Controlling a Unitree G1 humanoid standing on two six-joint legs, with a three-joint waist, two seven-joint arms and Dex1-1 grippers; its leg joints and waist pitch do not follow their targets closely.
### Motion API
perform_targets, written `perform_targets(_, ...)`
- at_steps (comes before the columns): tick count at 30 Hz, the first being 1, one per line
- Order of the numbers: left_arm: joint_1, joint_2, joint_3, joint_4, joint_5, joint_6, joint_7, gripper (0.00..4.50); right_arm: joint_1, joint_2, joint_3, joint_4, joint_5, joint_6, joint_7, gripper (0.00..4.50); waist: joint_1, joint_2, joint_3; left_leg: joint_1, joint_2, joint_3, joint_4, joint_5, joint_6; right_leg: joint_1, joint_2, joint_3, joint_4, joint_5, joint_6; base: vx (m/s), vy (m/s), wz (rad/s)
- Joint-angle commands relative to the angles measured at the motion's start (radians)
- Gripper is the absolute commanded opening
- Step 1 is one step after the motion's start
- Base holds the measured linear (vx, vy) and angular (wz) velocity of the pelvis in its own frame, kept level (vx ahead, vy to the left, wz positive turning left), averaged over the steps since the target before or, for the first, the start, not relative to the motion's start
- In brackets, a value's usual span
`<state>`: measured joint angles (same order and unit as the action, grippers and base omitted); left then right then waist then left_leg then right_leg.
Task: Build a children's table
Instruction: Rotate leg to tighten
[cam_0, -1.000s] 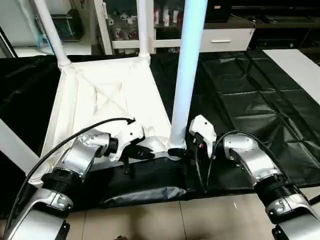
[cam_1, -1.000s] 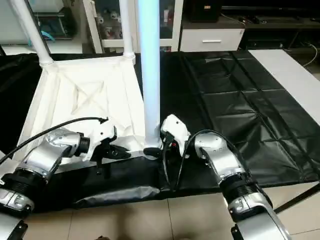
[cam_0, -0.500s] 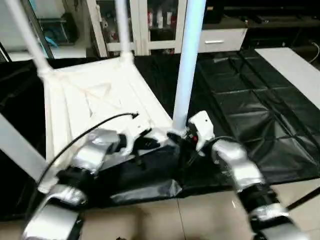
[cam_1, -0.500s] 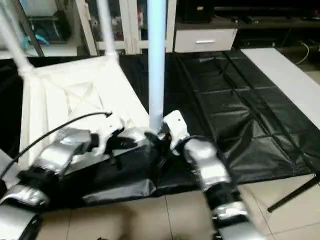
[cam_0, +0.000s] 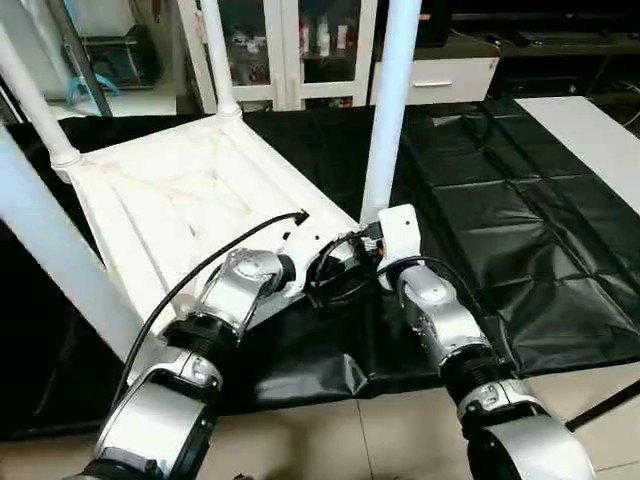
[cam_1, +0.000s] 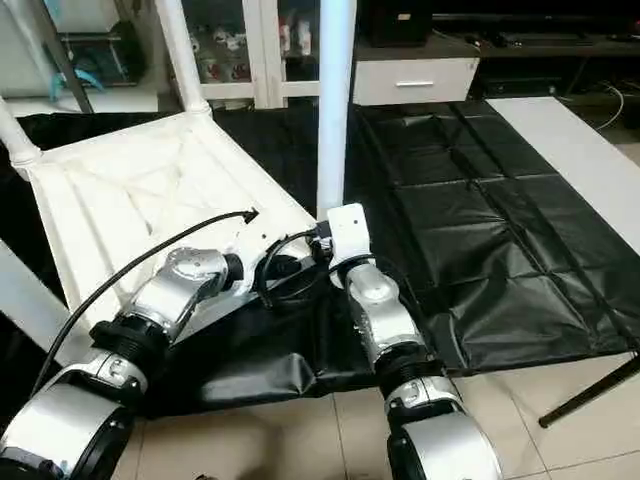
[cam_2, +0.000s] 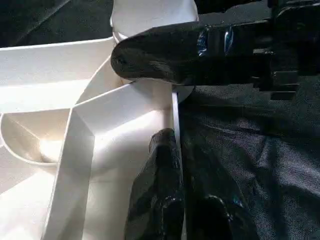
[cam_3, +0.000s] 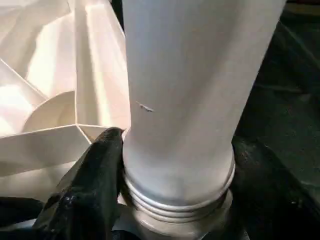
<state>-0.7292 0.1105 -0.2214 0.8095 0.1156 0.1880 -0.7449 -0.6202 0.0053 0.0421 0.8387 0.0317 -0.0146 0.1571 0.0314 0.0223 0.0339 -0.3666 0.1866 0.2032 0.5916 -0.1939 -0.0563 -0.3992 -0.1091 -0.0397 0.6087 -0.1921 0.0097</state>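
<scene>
The children's table (cam_0: 170, 200) is lying upside down on the black work table (cam_0: 520, 200). The right gripper (cam_3: 170, 200) is clamping the near leg (cam_0: 390, 110) at its threaded base; the left gripper (cam_2: 167, 200), fingers together, is apparently gripping the rim beside that socket. The stiff, smooth leg is best gripped low.

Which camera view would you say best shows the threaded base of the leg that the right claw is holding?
The right wrist view: the leg's threaded base sits close up between the right claw's fingers. The eye views show the leg standing on the white top, its base hidden. The left wrist view shows a sliver.
</scene>
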Motion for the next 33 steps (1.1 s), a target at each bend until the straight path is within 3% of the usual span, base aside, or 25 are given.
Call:
perform_targets(1,0.048,-0.009,-0.033,0.028,-0.005,-0.025,-0.052,0.0,0.029,0.022,0.053,-0.137,0.022,-0.046,0.096,3.44,0.005,-0.019,-0.051,0.007,0.033,-0.018,-0.077,-0.219,0.063,0.037,-0.031,0.027,-0.079,-0.181,-0.207,0.0,0.0,0.0)
perform_targets(4,0.074,0.037,-0.04,-0.017,-0.007,-0.028,-0.103,0.0,0.072,-0.019,0.07,-0.252,0.037,0.0,0.142,3.69,0.005,-0.017,-0.055,0.003,0.033,-0.017,-0.073,-0.168,0.086,0.04,-0.03,0.026,-0.07,-0.099,-0.218,0.0,0.0,0.0)
perform_targets(6,0.089,0.058,-0.043,-0.04,-0.012,-0.03,-0.135,0.0,0.092,-0.041,0.072,-0.299,0.048,0.028,0.169,3.88,0.003,-0.014,-0.051,0.002,0.034,-0.017,-0.075,-0.173,0.093,0.04,-0.03,0.026,-0.072,-0.111,-0.219,0.0,0.0,0.0)
perform_targets(8,0.109,0.091,-0.052,-0.07,-0.018,-0.052,-0.189,0.0,0.114,-0.082,0.076,-0.35,0.052,0.069,0.221,3.98,0.005,-0.015,-0.049,0.006,0.038,-0.017,-0.078,-0.207,0.084,0.036,-0.031,0.028,-0.078,-0.166,-0.21,0.0,0.0,0.0)
perform_targets(9,0.132,0.128,-0.062,-0.106,-0.03,-0.071,-0.258,0.0,0.135,-0.136,0.091,-0.388,0.046,0.111,0.296,4.11,0.005,-0.002,-0.046,0.008,0.037,-0.019,-0.082,-0.239,0.066,0.036,-0.027,0.027,-0.083,-0.201,-0.206,0.0,0.0,0.0)
perform_targets(11,0.171,0.172,-0.069,-0.171,-0.075,-0.073,-0.383,0.0,0.162,-0.218,0.126,-0.428,0.046,0.16,0.423,4.32,0.006,-0.006,-0.047,0.012,0.04,-0.019,-0.084,-0.261,0.045,0.034,-0.026,0.029,-0.082,-0.209,-0.207,0.0,0.0,0.0)
perform_targets(12,0.185,0.187,-0.071,-0.198,-0.093,-0.061,-0.427,0.0,0.176,-0.249,0.141,-0.45,0.055,0.181,0.483,4.32,0.01,0.008,-0.047,0.015,0.041,-0.02,-0.085,-0.271,0.036,0.032,-0.026,0.03,-0.08,-0.204,-0.211,0.0,0.0,0.0)
perform_targets(14,0.199,0.206,-0.076,-0.227,-0.106,-0.052,-0.47,0.0,0.2,-0.298,0.169,-0.49,0.072,0.201,0.585,4.32,0.006,0.006,-0.048,0.013,0.041,-0.019,-0.087,-0.289,0.026,0.034,-0.023,0.029,-0.077,-0.167,-0.221,0.0,0.0,0.0)
perform_targets(16,0.211,0.223,-0.082,-0.257,-0.125,-0.031,-0.519,0.0,0.224,-0.354,0.193,-0.523,0.094,0.215,0.687,4.32,0.009,-0.004,-0.049,0.014,0.042,-0.015,-0.083,-0.271,0.037,0.036,-0.025,0.03,-0.075,-0.129,-0.238,0.0,0.0,0.0)
perform_targets(17,0.219,0.232,-0.084,-0.284,-0.147,-0.001,-0.555,0.0,0.234,-0.386,0.205,-0.534,0.108,0.224,0.742,4.32,0.012,-0.002,-0.048,0.012,0.044,-0.016,-0.084,-0.261,0.039,0.037,-0.026,0.03,-0.074,-0.125,-0.239,0.0,0.0,0.0)
perform_targets(19,0.226,0.237,-0.084,-0.302,-0.158,0.004,-0.57,0.0,0.238,-0.403,0.212,-0.548,0.116,0.24,0.77,4.32,0.01,-0.015,-0.05,0.007,0.042,-0.014,-0.078,-0.21,0.061,0.041,-0.027,0.03,-0.069,-0.089,-0.251,0.0,0.0,0.0)
perform_targets(21,0.231,0.241,-0.085,-0.312,-0.164,0.0,-0.58,0.0,0.237,-0.413,0.218,-0.545,0.121,0.243,0.804,4.32,0.013,-0.009,-0.05,0.008,0.042,-0.014,-0.076,-0.192,0.072,0.039,-0.031,0.029,-0.069,-0.096,-0.256,0.0,0.0,0.0)
perform_targets(28,0.226,0.247,-0.081,-0.315,-0.157,0.006,-0.577,0.0,0.208,-0.397,0.19,-0.501,0.137,0.234,0.81,4.32,0.015,-0.008,-0.049,0.01,0.042,-0.014,-0.077,-0.197,0.058,0.037,-0.029,0.029,-0.071,-0.127,-0.251,0.0,0.0,0.0)
perform_targets(33,0.229,0.253,-0.081,-0.321,-0.158,0.014,-0.576,0.0,0.207,-0.391,0.182,-0.491,0.153,0.236,0.827,3.88,0.017,-0.008,-0.051,0.01,0.042,-0.014,-0.075,-0.182,0.064,0.039,-0.029,0.028,-0.068,-0.099,-0.257,0.0,0.0,0.0)
